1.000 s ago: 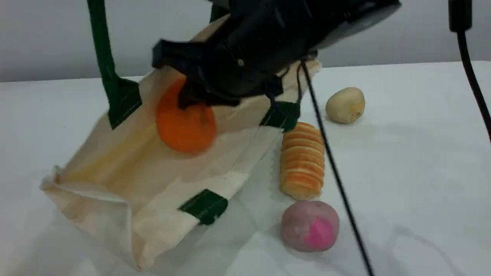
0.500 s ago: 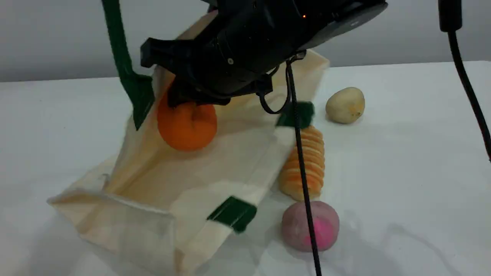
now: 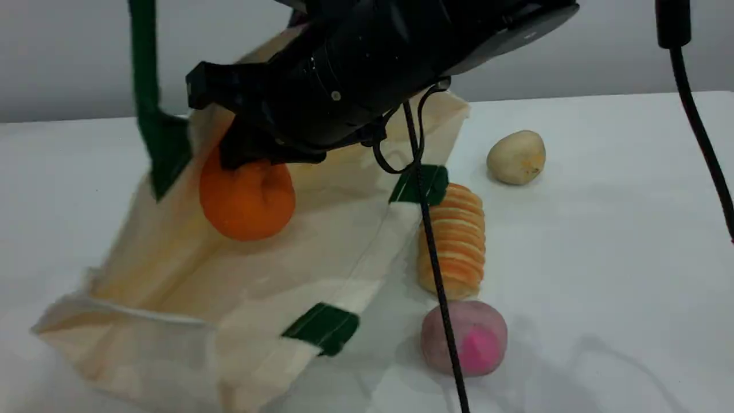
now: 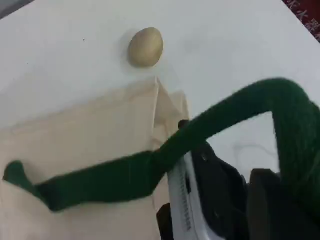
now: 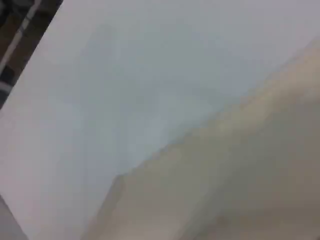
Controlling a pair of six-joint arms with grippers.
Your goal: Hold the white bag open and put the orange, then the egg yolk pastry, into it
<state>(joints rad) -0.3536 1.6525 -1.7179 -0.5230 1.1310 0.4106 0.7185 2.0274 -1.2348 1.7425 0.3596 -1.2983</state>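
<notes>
The white bag [image 3: 172,350] lies tilted on the table with its mouth held open. One green strap [image 3: 144,86] runs up out of the top of the scene view. In the left wrist view this strap [image 4: 225,120] arches in a loose loop over my left gripper [image 4: 200,167], which is shut on it. My right gripper [image 3: 243,155] is shut on the orange [image 3: 246,201], which hangs inside the bag's mouth against the inner cloth. The egg yolk pastry [image 3: 516,156] lies on the table to the right of the bag, also seen as the pastry [image 4: 146,46]. The right wrist view is a blur of cream cloth [image 5: 250,175].
A ridged orange-striped bread roll [image 3: 453,241] lies against the bag's right side. A pinkish ball with a magenta patch [image 3: 464,338] sits in front of it. A black cable [image 3: 433,258] hangs across both, and another cable [image 3: 697,126] hangs at the far right.
My right gripper has carried the orange leftward into the bag's mouth. The bag and its strap swung right, then back left.
</notes>
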